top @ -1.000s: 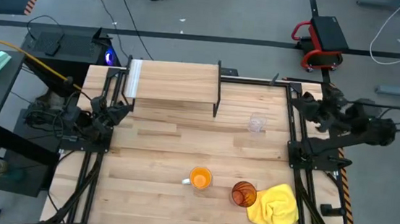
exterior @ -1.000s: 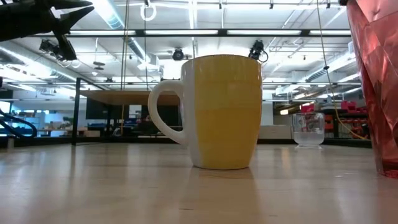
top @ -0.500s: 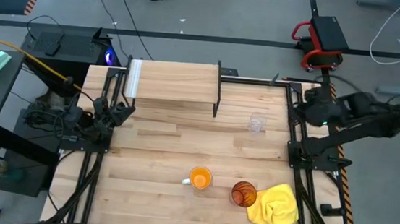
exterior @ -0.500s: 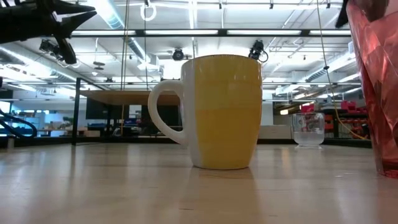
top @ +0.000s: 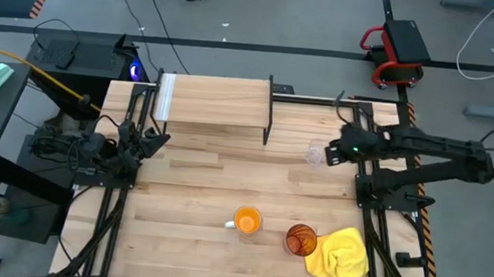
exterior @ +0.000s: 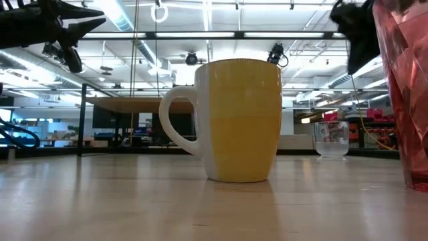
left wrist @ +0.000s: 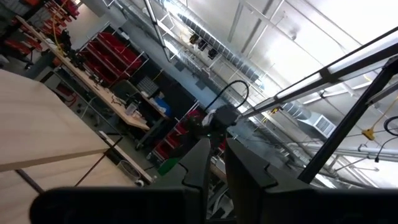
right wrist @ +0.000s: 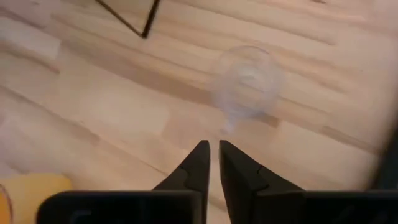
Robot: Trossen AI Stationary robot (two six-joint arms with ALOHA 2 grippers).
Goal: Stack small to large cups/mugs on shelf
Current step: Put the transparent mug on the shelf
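Observation:
The small clear glass cup [top: 317, 152] [right wrist: 245, 84] stands upright on the table's right half, in front of the shelf [top: 214, 102]. The orange mug [top: 247, 220] [exterior: 234, 120] and the amber tumbler [top: 301, 240] [exterior: 404, 94] stand near the front edge. My right gripper [top: 340, 149] [right wrist: 213, 146] hangs just right of the glass cup, tipped down toward the table. Its fingers are a narrow gap apart and hold nothing. My left gripper [top: 153, 139] [left wrist: 214, 146] waits at the table's left edge, pointing slightly upward, with a narrow gap and nothing in it.
A crumpled yellow cloth [top: 341, 259] lies at the front right, touching the tumbler. The shelf stands on thin black legs [top: 269, 127] at the table's far left. Bare planks [top: 207, 180] spread between the shelf and the mug.
My right arm has swung in from beyond the table's right edge toward the glass cup. It has come lower, and the gripper has tipped from about level to pointing steeply down. None of the cups has moved.

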